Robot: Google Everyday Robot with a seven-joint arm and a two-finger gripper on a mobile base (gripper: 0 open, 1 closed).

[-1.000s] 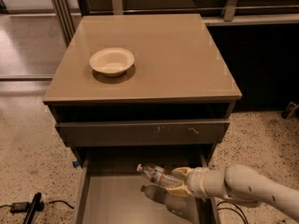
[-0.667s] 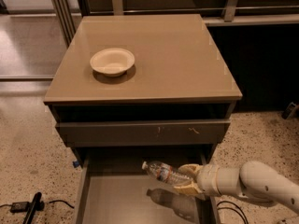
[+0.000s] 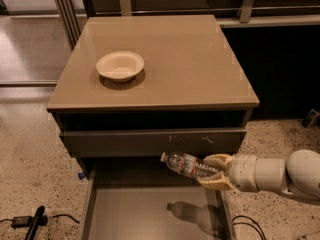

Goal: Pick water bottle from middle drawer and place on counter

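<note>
Pinching the water bottle (image 3: 184, 164) by its base, the gripper (image 3: 213, 172) holds it tilted above the open middle drawer (image 3: 88, 210), cap pointing left; label writing unreadable.

Warm, fairly dim indoor light falls from above. The glossy tan bench (image 3: 200, 69) carries a pale sheen toward its back edge; the bowl (image 3: 120, 65) throws a soft shadow toward the front edge. Below that edge, the pincer (image 3: 209, 172) clasps the water bottle (image 3: 184, 164), whose blurred shadow lies on the middle drawer (image 3: 145, 214) floor.
</note>
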